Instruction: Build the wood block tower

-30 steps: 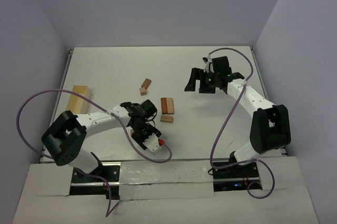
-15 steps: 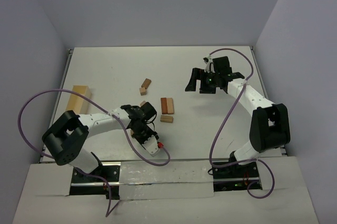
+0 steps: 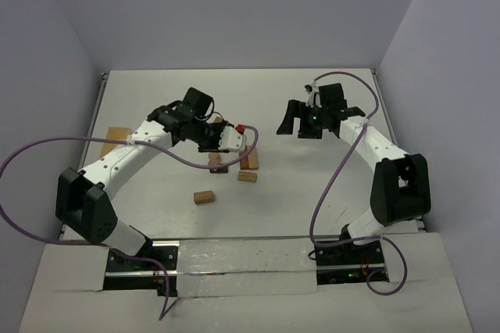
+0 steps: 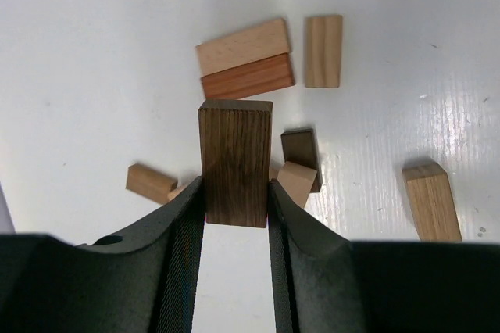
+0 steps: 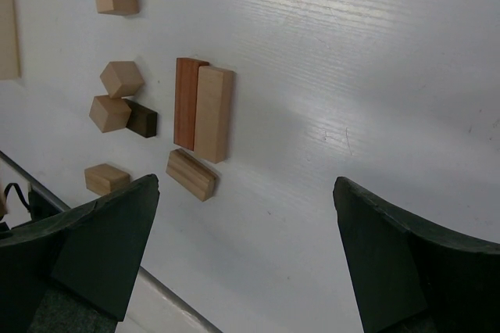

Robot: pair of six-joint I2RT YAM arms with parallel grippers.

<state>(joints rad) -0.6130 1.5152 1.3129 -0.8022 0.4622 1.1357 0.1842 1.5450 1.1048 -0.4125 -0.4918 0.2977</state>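
**Dark brick gripped, base course waiting**

My left tool [image 4: 237,192] is half closed, clamping a dark brown brick [image 4: 235,161] by its long sides, just short of the reddish-brown brick [image 4: 248,76] lying flat on the desk [image 4: 78,51]. A tan brick [image 4: 242,46] lies flush against its far side. No tower stands yet. Next, I judge, I must carry my brick over the reddish-brown one, square it and lower gently. My right tool [image 5: 246,223] gapes wide and empty, well apart from it.

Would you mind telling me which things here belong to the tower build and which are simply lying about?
Job in hand: dark brown block gripped in the left hand; tan block and reddish-brown block lying side by side; short tan block beside them; small loose blocks nearby.
Lying about: pale wooden block near the table's left edge.
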